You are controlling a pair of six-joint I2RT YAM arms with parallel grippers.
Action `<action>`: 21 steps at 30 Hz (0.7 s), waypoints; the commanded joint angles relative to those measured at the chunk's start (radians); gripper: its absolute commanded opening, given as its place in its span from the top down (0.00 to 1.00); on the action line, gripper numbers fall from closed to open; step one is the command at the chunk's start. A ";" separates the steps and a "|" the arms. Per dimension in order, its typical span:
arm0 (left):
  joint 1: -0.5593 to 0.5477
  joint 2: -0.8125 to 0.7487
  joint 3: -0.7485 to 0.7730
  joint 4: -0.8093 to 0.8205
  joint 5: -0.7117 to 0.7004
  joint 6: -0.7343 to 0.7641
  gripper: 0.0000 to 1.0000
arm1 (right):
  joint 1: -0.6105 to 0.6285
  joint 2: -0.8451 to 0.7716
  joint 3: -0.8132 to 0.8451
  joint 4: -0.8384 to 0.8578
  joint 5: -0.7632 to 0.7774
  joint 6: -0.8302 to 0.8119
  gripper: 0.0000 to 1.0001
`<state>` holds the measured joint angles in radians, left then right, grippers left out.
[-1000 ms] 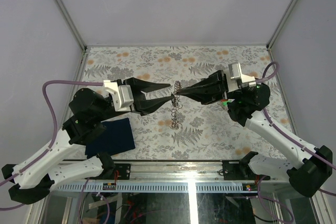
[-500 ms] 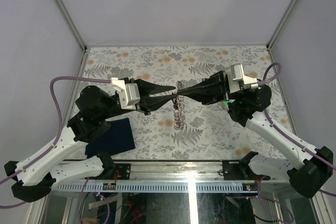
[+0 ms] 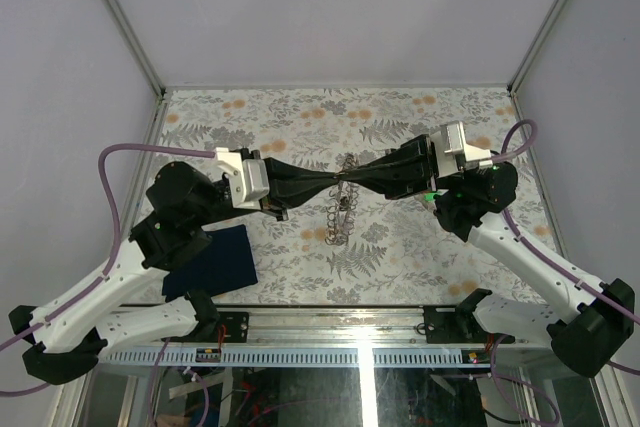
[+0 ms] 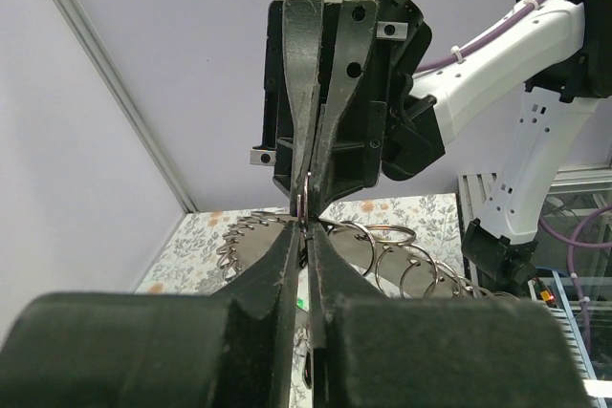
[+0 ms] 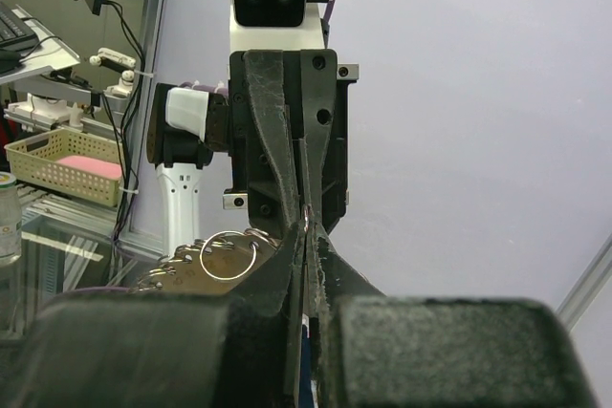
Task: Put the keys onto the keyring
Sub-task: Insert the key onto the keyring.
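The keyring [image 3: 340, 217], a silvery chain of small rings, hangs between both grippers over the middle of the table. My left gripper [image 3: 333, 185] and right gripper [image 3: 347, 183] meet tip to tip on its upper part. In the left wrist view my left gripper [image 4: 306, 228] is shut on a small ring, and the right gripper [image 4: 307, 193] faces it, also shut. Rings of the keyring [image 4: 386, 226] trail to the right. They sit threaded along the edges of a flat dull brown strip. In the right wrist view my right gripper [image 5: 305, 231] pinches the same ring, with the keyring [image 5: 227, 257] to its left.
A dark blue square cloth [image 3: 212, 259] lies on the flowered table [image 3: 420, 247] near the left arm's base. Metal frame posts and grey walls stand round the table on three sides.
My left gripper was open beside the chain a second ago. It has moved right and shut on the ring at the right gripper's tip. The right gripper has hardly moved.
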<state>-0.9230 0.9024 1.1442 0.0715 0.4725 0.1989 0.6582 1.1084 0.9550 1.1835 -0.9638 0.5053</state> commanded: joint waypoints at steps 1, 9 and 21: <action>-0.001 0.009 0.039 0.031 0.008 0.008 1.00 | -0.002 -0.005 0.023 0.001 -0.043 -0.032 1.00; -0.001 0.039 0.129 -0.143 -0.002 0.088 1.00 | -0.002 -0.070 0.064 -0.414 -0.086 -0.310 0.92; -0.001 0.078 0.226 -0.328 -0.001 0.173 1.00 | -0.001 -0.105 0.157 -0.837 -0.082 -0.580 0.87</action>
<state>-0.9207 0.9794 1.3033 -0.2695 0.4671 0.3309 0.6525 1.0069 1.0580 0.5098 -1.0260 0.0299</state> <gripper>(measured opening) 0.010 0.133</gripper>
